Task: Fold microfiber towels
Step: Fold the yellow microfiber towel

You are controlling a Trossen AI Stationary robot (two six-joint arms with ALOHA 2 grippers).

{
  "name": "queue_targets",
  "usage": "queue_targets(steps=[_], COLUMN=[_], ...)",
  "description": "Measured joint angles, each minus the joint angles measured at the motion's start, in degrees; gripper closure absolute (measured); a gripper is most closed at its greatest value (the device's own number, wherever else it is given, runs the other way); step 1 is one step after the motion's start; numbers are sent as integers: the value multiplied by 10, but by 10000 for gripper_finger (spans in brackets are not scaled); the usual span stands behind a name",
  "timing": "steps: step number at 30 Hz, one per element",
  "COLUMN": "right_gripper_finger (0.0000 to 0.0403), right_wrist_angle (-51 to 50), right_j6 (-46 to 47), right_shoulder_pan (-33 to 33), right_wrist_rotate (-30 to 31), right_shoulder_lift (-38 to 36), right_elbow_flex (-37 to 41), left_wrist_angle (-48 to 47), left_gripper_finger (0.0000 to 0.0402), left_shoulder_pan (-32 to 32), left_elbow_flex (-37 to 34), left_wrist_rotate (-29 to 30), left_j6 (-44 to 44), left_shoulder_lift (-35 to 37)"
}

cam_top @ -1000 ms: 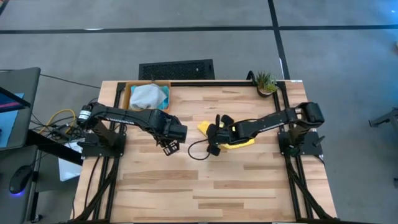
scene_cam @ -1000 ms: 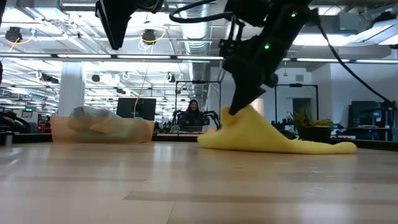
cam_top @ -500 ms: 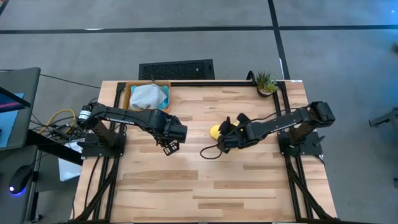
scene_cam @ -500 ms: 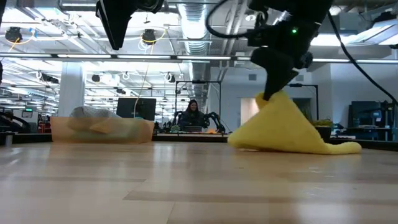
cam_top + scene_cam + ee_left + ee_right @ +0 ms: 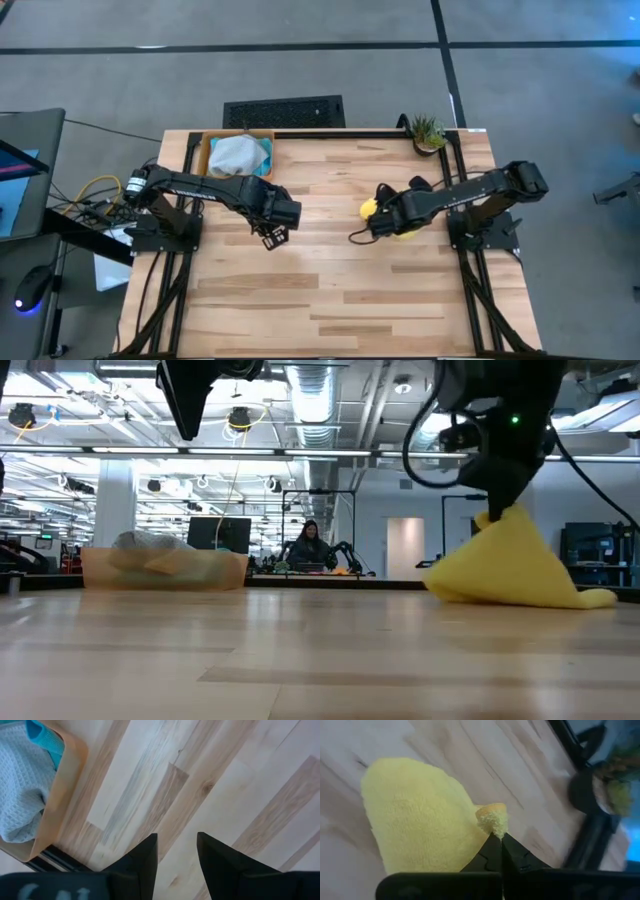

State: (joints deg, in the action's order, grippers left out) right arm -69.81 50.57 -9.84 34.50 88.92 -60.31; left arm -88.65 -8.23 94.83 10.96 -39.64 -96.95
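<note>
Yellow towel is pinched by one corner, and it is being dragged to the right.

The corner is held between the fully closed fingers of the right gripper and is lifted above the right part of the wooden table, while the rest of the cloth lies on the boards. As the next move, it seems the corner must be pulled further to the right. The left gripper is kept open and empty near the tray, where a grey towel and a blue one are waiting.
</note>
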Motion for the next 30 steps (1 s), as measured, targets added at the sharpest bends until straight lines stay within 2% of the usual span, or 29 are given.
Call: queue_targets(steps=[10,19,24,30], right_gripper_finger=[399,397,397,396], right_wrist_angle=[-26,-162,-140,-164], right_j6=[17,119,112,130], right_shoulder_pan=[-2,-10,-2,1], right_wrist_rotate=[-12,-17,-60,-74], right_shoulder_lift=[2,-14,-14,-14], right_elbow_flex=[18,18,54,87], left_wrist_angle=[17,25,27,27], left_gripper_finger=[271,271,271,271], left_shoulder_pan=[0,0,0,0], left_elbow_flex=[0,-2,-2,-2], left_wrist_rotate=[0,0,0,0], left_j6=[10,15,17,17], left_shoulder_lift=[0,0,0,0])
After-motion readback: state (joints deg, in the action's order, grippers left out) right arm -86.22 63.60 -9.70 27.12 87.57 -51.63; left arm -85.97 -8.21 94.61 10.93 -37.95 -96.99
